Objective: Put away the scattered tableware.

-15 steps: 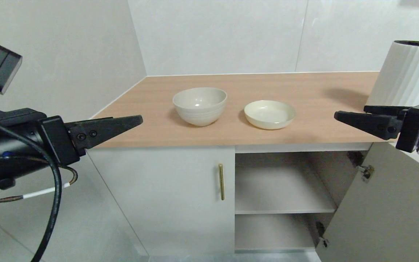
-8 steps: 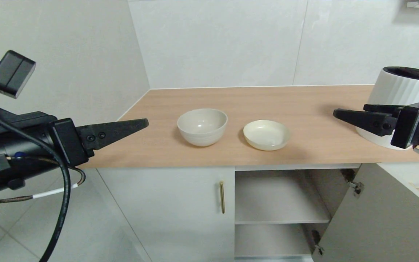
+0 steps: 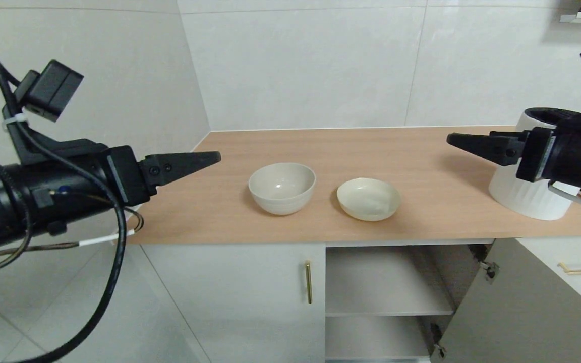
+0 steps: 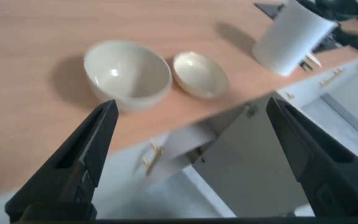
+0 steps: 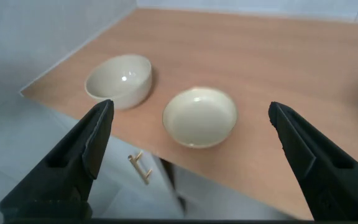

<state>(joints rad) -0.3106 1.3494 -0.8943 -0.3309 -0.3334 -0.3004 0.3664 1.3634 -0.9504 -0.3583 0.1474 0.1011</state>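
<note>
Wooden bench (image 3: 421, 151): bowl (image 3: 282, 187) and dish (image 3: 368, 198) out, cupboard door (image 3: 497, 312) open below.
Bowl and dish sit side by side, apart, near the front edge. A ribbed white pot (image 3: 527, 201) at the bench's right end is partly hidden by the right arm. Left fingers (image 4: 86, 155) and right fingers (image 5: 86, 149) gape wide, empty.

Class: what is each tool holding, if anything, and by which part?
Nothing is held. Left tool and right tool are open, clear of the deep bowl and shallow bowl.

Deep bowl (image 3: 282, 187) and shallow dish (image 3: 368, 198) stand upright, seemingly apart, on counter (image 3: 371, 148).
</note>
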